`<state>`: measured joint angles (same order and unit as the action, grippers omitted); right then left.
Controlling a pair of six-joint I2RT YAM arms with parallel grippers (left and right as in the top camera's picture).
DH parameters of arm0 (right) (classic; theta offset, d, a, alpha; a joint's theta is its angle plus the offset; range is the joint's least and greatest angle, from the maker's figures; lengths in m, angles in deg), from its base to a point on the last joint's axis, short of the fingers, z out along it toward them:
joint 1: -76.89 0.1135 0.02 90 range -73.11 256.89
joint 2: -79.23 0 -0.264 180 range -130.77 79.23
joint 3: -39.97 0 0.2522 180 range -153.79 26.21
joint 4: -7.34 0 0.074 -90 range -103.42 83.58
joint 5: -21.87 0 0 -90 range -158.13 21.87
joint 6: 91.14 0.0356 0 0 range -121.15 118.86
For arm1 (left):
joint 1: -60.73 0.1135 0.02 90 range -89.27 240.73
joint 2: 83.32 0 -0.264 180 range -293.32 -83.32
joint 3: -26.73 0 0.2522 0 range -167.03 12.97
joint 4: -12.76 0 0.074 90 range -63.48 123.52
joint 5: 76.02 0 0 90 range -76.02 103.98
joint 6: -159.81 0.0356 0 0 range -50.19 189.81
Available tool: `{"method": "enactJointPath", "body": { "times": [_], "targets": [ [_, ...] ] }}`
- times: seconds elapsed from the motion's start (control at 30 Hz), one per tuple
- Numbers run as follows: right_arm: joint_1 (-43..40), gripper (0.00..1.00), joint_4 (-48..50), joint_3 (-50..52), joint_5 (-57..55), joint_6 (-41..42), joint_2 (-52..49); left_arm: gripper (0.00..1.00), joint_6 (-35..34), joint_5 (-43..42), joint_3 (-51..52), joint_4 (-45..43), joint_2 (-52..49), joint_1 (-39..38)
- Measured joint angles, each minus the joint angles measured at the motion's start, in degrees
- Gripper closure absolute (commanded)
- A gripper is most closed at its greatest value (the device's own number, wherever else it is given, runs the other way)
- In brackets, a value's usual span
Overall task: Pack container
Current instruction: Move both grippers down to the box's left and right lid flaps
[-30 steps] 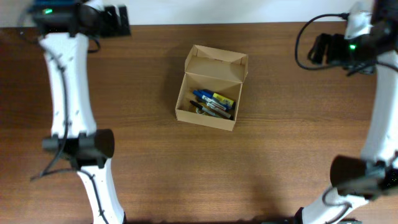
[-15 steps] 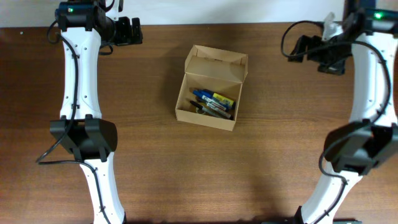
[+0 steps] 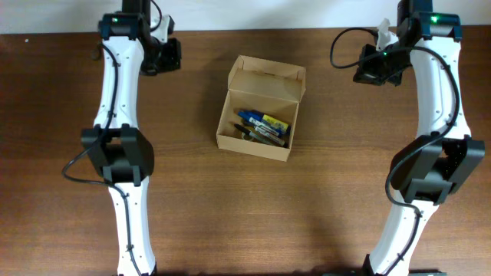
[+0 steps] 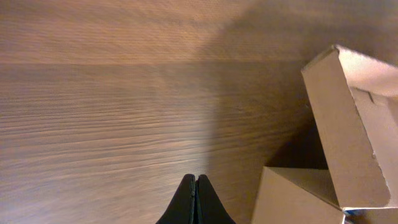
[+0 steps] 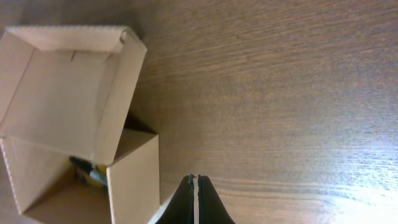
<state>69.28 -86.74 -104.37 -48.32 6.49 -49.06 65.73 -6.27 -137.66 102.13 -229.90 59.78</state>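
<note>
The container (image 3: 253, 146) is a tan cardboard box in the middle of the table, its flap lid (image 3: 267, 78) standing open at the far side. Several pens and markers (image 3: 263, 127) lie inside. My left gripper (image 3: 164, 55) is shut and empty at the far left, apart from the box. My right gripper (image 3: 376, 67) is shut and empty at the far right. In the left wrist view the shut tips (image 4: 196, 178) hover over bare wood, with the container (image 4: 351, 130) to their right. In the right wrist view the shut tips (image 5: 193, 178) sit just right of the container (image 5: 132, 186).
The brown wooden table (image 3: 345, 192) carries only the box. Both white arms (image 3: 115, 115) reach from the near edge along the two sides. A pale wall strip (image 3: 268, 14) runs along the table's far edge.
Both arms have swung inward from the far corners toward the box. Both grippers went from open to shut. The box has not moved.
</note>
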Motion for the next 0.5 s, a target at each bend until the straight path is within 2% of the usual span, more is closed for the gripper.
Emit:
{"method": "enactJointPath", "body": {
  "times": [0.27, 0.5],
  "targets": [
    [-0.70, 0.96, 0.24, 0.00, 4.63, 1.68, -6.05, 0.98, 0.00, -14.49, 0.00, 0.00, -6.93, -0.02],
    [-0.63, 0.96, 1.33, 0.00, 13.46, 2.08, -13.92, 0.98, -0.24, -24.63, 0.00, 0.26, -12.24, -0.04]
  ]
}}
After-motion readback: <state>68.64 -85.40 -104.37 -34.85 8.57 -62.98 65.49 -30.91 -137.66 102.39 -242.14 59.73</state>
